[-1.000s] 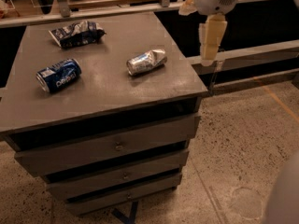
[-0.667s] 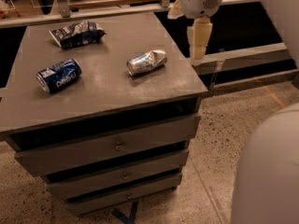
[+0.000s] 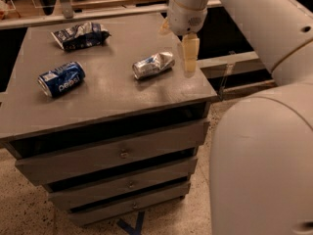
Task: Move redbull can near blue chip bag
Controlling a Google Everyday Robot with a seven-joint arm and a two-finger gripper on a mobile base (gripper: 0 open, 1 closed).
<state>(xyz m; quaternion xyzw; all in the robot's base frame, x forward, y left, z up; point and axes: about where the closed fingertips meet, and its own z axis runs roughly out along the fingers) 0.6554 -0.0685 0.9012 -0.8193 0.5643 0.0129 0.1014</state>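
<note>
I can read "pepsi" on the dark blue can (image 3: 61,78); the print on the others I can't make out. The redbull can (image 3: 153,65) lies on its side mid-counter (image 3: 112,102), well apart from the blue chip bag (image 3: 80,35) at the back left. Since a second ago the gripper (image 3: 190,62) has moved in over the right edge, just beside the redbull can. It is released, not clenched.
</note>
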